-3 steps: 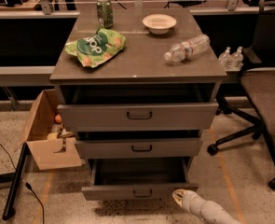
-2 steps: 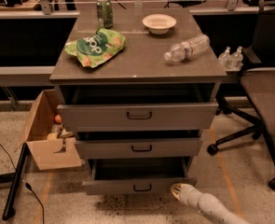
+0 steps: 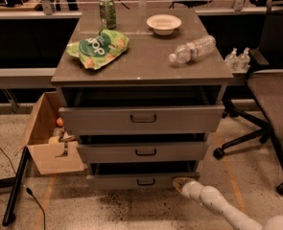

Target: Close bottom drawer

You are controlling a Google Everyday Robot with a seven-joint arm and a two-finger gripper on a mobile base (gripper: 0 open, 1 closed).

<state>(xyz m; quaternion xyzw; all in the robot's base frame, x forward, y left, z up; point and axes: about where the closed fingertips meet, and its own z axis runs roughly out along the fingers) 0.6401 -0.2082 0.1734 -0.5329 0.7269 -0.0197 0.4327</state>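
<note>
The bottom drawer (image 3: pixel 131 180) is the lowest and narrowest grey front on the cabinet, with a small dark centre handle (image 3: pixel 146 181). It stands out only a little, with a dark gap above it. My gripper (image 3: pixel 180 183) is at the end of the white arm coming in from the lower right. Its tip is against the right end of the bottom drawer's front, near the floor.
The middle drawer (image 3: pixel 143 152) and the top drawer (image 3: pixel 141 119) are partly open. On the cabinet top sit a green chip bag (image 3: pixel 99 48), a can (image 3: pixel 107 13), a white bowl (image 3: pixel 164 23) and a water bottle (image 3: pixel 194 48). A cardboard box (image 3: pixel 47 135) stands left, an office chair (image 3: pixel 270 95) right.
The bottom drawer has slid in from well open to partly open. My gripper has moved forward with it, staying at the right end of its front.
</note>
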